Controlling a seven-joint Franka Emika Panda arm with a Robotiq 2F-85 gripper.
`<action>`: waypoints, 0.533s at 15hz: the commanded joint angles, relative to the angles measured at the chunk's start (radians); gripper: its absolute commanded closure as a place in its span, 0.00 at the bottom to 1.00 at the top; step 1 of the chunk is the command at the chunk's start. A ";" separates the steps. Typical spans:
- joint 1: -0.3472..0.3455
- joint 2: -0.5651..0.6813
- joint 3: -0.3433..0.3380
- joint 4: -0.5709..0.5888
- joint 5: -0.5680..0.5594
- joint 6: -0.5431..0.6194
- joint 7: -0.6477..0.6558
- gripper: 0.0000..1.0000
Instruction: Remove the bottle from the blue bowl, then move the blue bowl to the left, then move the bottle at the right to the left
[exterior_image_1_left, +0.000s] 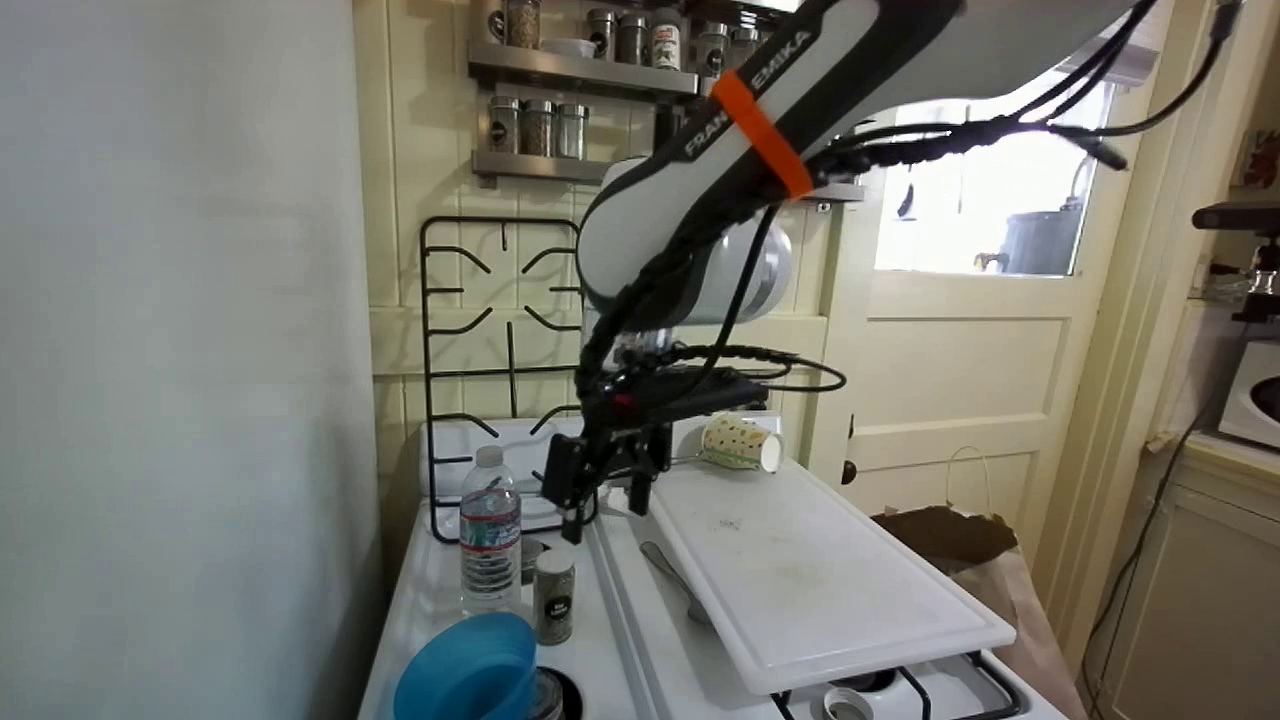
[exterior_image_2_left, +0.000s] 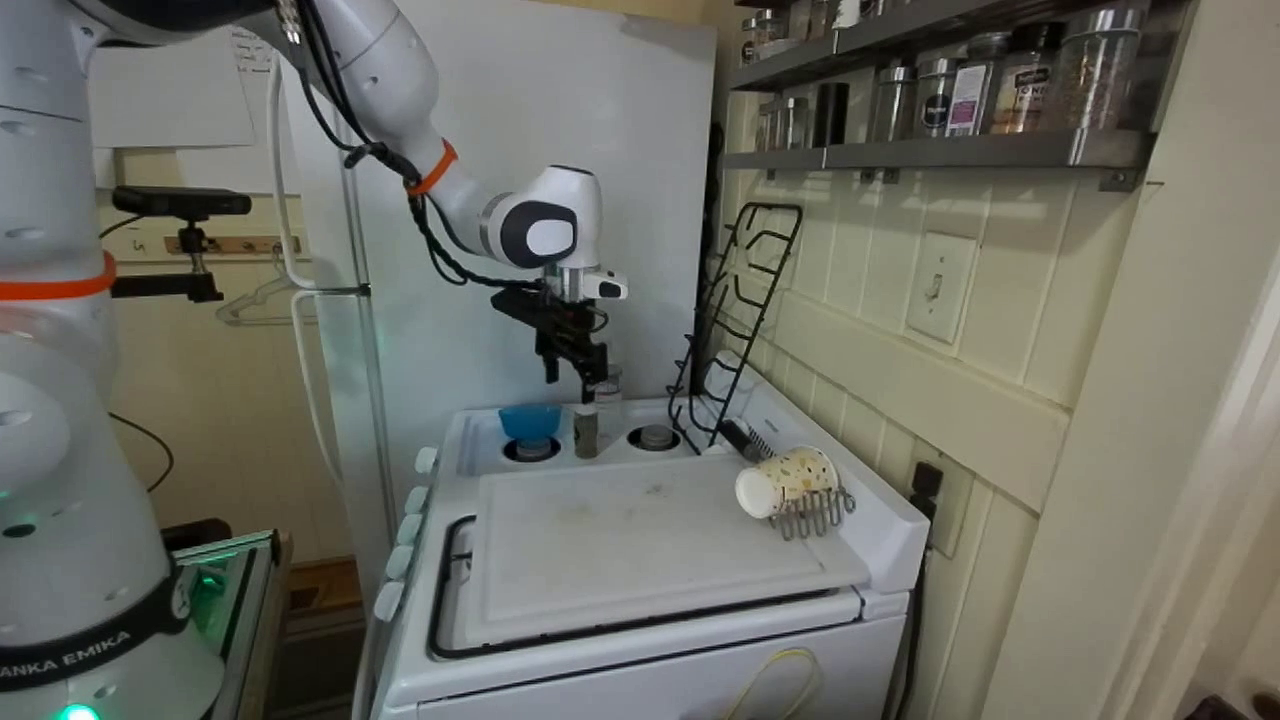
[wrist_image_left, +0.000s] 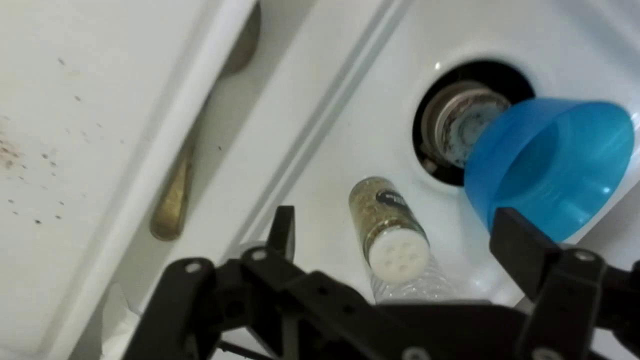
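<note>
1 spread claw (exterior_image_1_left: 605, 515) above the stove (exterior_image_1_left: 607, 655), blue bowl (exterior_image_1_left: 468, 665) and upright bottle (exterior_image_1_left: 490, 560) apart on it

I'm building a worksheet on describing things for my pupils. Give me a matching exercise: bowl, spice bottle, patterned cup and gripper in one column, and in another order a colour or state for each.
Column 1
1. bowl
2. spice bottle
3. patterned cup
4. gripper

Column 2
A. lying on its side
B. jaws spread apart
C. plain blue
D. topped by a white lid with holes

Right pairs: 1-C; 2-D; 3-A; 4-B
</note>
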 joint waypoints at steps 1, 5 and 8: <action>-0.053 -0.209 -0.051 -0.135 -0.014 -0.166 0.060 0.00; -0.135 -0.412 -0.135 -0.276 0.032 -0.186 0.093 0.00; -0.148 -0.364 -0.147 -0.230 0.010 -0.178 0.061 0.00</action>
